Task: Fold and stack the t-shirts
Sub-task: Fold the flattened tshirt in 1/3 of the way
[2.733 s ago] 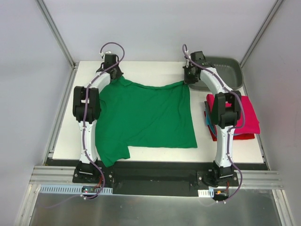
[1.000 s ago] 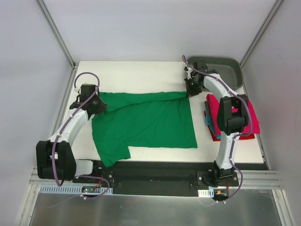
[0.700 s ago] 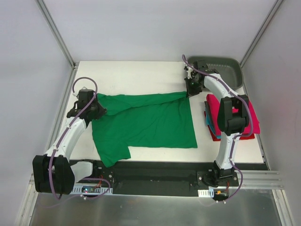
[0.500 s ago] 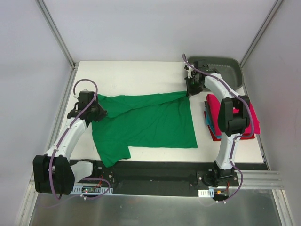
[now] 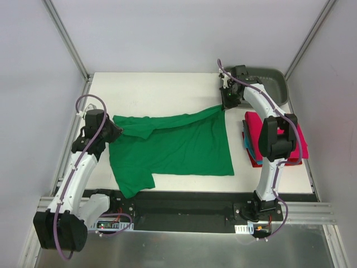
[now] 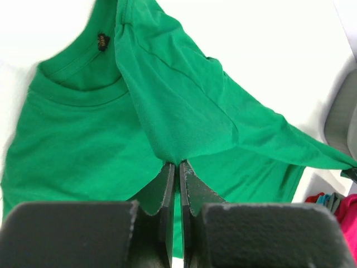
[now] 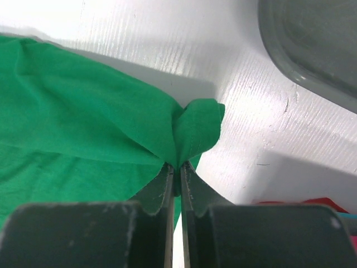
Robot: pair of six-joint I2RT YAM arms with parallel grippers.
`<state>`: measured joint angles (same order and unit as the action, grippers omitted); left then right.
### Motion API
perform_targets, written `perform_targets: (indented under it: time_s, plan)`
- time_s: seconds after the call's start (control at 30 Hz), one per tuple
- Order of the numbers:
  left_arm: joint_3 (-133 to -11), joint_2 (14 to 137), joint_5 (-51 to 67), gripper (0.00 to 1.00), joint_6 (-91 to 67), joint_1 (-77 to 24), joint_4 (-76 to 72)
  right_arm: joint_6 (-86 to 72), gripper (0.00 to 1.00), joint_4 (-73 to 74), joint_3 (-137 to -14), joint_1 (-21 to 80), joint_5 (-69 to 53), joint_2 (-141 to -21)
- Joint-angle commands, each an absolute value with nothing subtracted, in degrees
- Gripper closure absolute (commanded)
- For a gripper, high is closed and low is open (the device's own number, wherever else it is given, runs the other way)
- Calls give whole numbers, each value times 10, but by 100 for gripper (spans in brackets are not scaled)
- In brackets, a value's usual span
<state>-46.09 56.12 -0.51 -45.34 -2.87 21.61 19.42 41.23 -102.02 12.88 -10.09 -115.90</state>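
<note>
- Top external view showed the green t-shirt (image 5: 173, 148) lying on the white table (image 5: 167, 89), collar end toward the left and hem toward the right.
- Left gripper (image 5: 111, 133) had its fingers pressed together on a bunched fold of the shirt's far shoulder or sleeve; the left wrist view showed cloth draping away from the closed tips, with the collar lying beyond.
- Right gripper (image 5: 226, 103) was pinching the far hem corner, and the cloth curled up between its closed tips in the right wrist view.
- Over the last few seconds the left arm had swung back from the far edge toward the near left, dragging its end of the shirt with it.
- Meanwhile the right gripper had barely shifted, so the far edge that earlier hung in a slight sag now ran slanted and lifted between the two grips.
- Judged from this, the lengthwise fold of the far side had begun but was uneven, and the right end probably needed to follow.
- Folded stack (image 5: 293, 139), crimson-pink on top with teal and red beneath, sat well to the right, near the grey tray (image 5: 276, 78).
</note>
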Motion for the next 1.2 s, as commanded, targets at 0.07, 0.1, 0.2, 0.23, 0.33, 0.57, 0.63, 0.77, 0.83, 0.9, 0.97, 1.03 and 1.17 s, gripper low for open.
perform_targets:
  time_s: [0.07,0.1,0.2,0.23,0.33,0.57,0.63,0.77,0.83,0.9,0.97,1.03,1.17]
  plan:
    - [-428,533,-44,100,-475,-24,248,213,94,433,-1041,127,-98,-1153]
    - [-429,539,-41,100,-474,-24,249,214,94,434,-1041,127,-98,-1153]
    - [-425,551,-19,100,-474,-24,250,214,94,433,-1035,127,-98,-1153]
    - [-422,552,-18,100,-475,-24,250,214,94,434,-1034,127,-98,-1152]
    - [-410,548,-25,100,-481,-25,250,212,94,430,-1018,128,-98,-1150]
    - [-393,543,-31,100,-483,-24,250,193,89,413,-958,127,-69,-1121]
    - [-391,547,-33,100,-484,-24,250,184,86,405,-937,127,-66,-1113]
    - [-388,549,-33,100,-483,-24,250,173,82,400,-902,127,-66,-1095]
    - [-386,548,-36,100,-483,-23,250,169,77,397,-885,127,-69,-1084]
    - [-384,546,-40,100,-482,-24,250,164,70,399,-874,127,-62,-1078]
    - [-386,545,-40,100,-482,-24,251,162,45,402,-869,127,-52,-1076]
    - [-386,545,-38,100,-481,-24,250,162,35,405,-871,127,-49,-1073]
    - [-389,549,-32,100,-484,-24,250,159,28,402,-865,134,-83,-1048]
